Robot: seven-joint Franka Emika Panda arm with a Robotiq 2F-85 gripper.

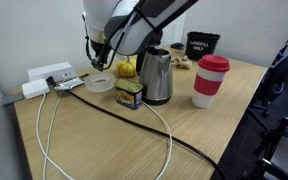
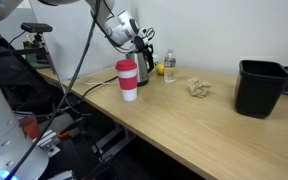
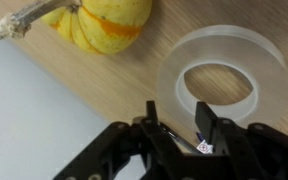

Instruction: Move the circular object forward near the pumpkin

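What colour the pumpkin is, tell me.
The pumpkin is yellow with orange streaks; the wrist view shows it best.

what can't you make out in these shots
- Wrist view: the gripper covers the tape ring's near rim, so that part of the rim is hidden.
- Wrist view: the pumpkin is cut off by the top edge.
- In an exterior view, the tape ring is out of sight behind the kettle.
- In an exterior view, the tin label is too small to read.

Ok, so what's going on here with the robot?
A robot arm is hovering above the tape ring, which lies flat on the wooden table beside the small pumpkin. Its jaws are open above the ring's near wall; they are not pinching it. The ring and pumpkin are apart.
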